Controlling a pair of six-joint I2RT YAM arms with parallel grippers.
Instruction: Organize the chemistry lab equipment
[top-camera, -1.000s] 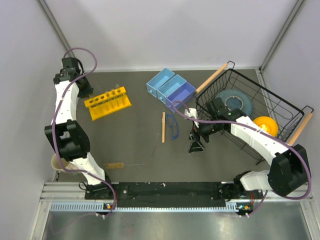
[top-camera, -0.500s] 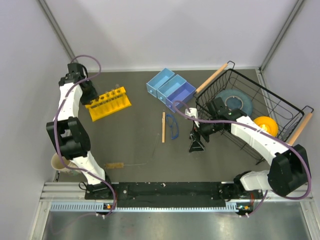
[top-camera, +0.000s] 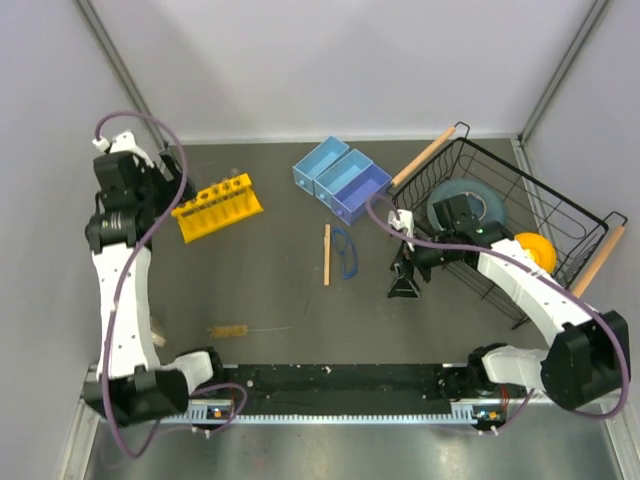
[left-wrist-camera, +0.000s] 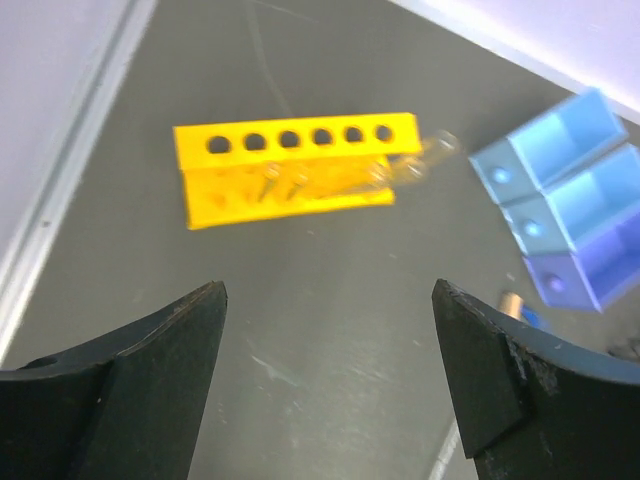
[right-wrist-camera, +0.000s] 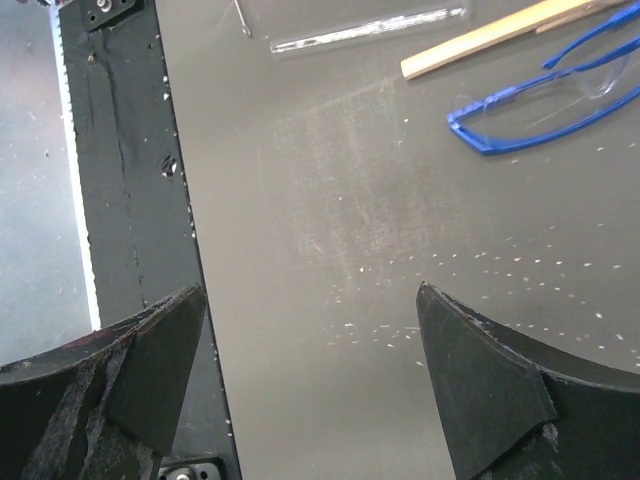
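**Both arms hover, nothing gripped**

The left arm stands tall at the left edge of the tabletop (top-camera: 280, 270), its end effector (left-wrist-camera: 328, 300) released wide above the yellow 6-hole plastic rack (left-wrist-camera: 300, 165), lifted back since 1 second ago. The right arm reaches low, its end effector (right-wrist-camera: 310, 295) gaping empty beside the blue-framed clear safety glasses (right-wrist-camera: 540, 100) and flat wooden stick (right-wrist-camera: 500, 35) lying mid-tabletop, nudged slightly toward the black wire basket (top-camera: 545, 185).

You've got the tube rack (top-camera: 215, 206) back left, bins (top-camera: 342, 177) behind centre, stick (top-camera: 326, 254) just left of the glasses (top-camera: 346, 254), brush (top-camera: 230, 329) nearest you, basket (top-camera: 424, 156) at right
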